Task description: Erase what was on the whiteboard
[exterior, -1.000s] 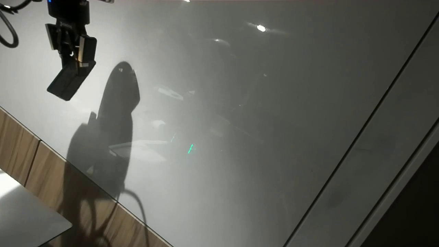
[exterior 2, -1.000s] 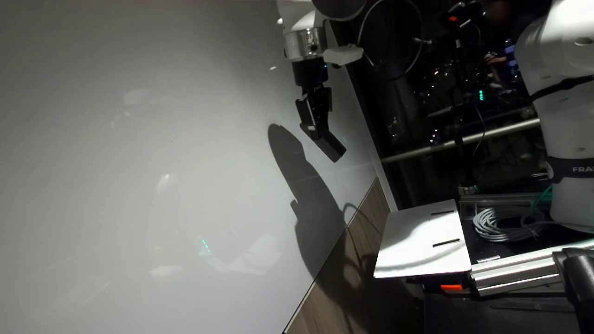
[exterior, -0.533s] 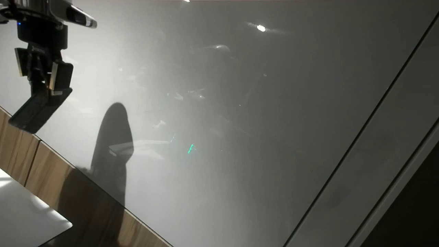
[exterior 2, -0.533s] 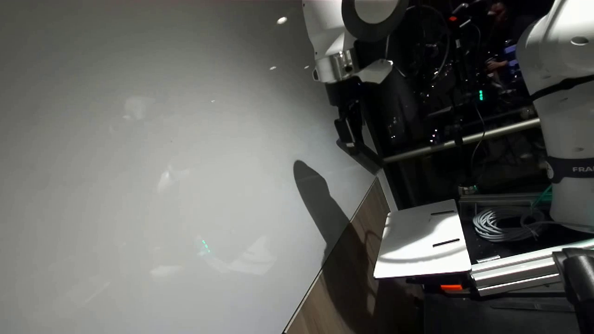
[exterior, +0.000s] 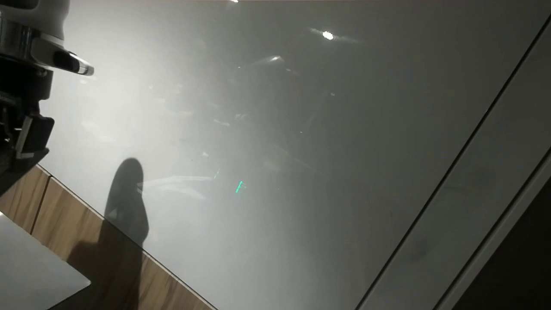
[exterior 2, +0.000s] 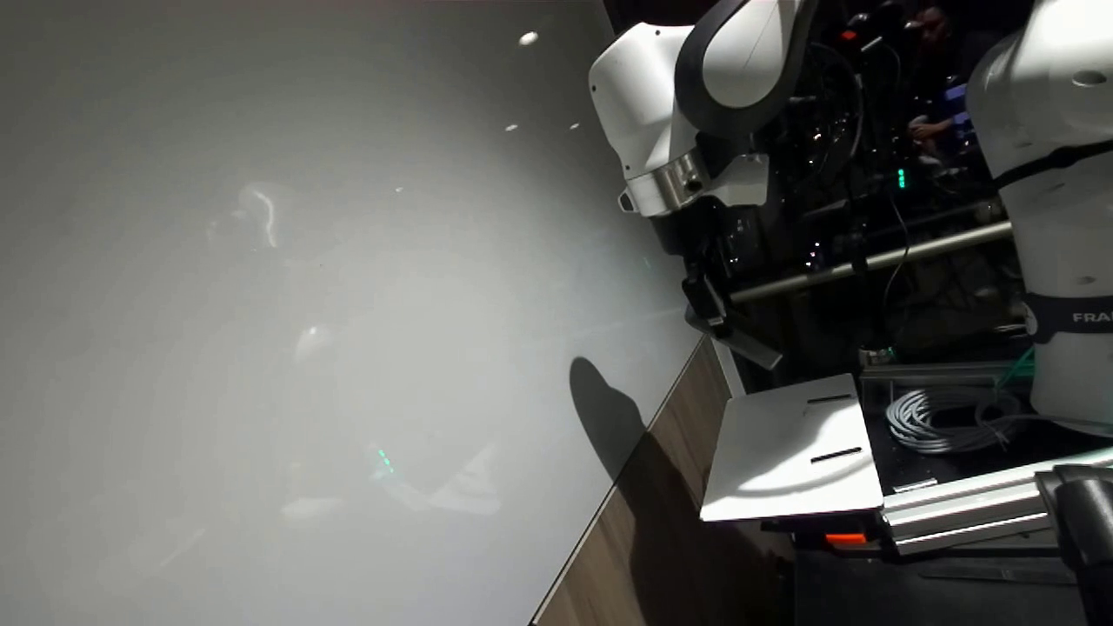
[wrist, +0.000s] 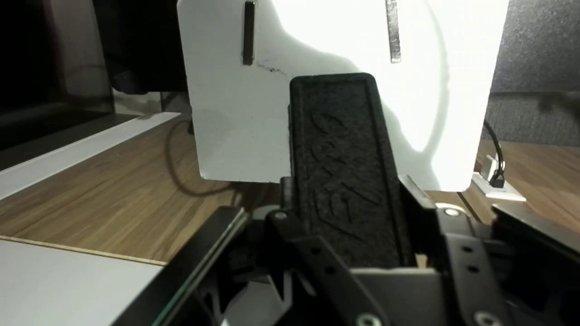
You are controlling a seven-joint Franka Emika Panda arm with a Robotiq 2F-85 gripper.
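The whiteboard is the large glossy grey-white panel in both exterior views [exterior: 301,237] [exterior 2: 261,391]; it shows glare spots and a green reflection, and I make out no clear writing. My gripper [wrist: 351,194] is shut on a black felt eraser [wrist: 340,127], which points forward between the fingers. In an exterior view the gripper [exterior 2: 715,304] and eraser [exterior 2: 752,348] are past the whiteboard's edge, above the small white plate. In an exterior view the gripper [exterior: 21,142] is partly cut off by the left edge.
A wood-grain strip [exterior: 73,206] borders the whiteboard. The small white plate [exterior 2: 783,452] has two dark bars and also shows in the wrist view [wrist: 235,136]. A coiled grey cable [exterior 2: 930,422] and a metal rail [exterior 2: 965,517] lie by the robot base. A socket [wrist: 498,183] holds a black plug.
The arm has moved down and away from over the whiteboard, toward the small white plate and robot base, with the eraser still held. Its shadow has slid down toward the wood strip.
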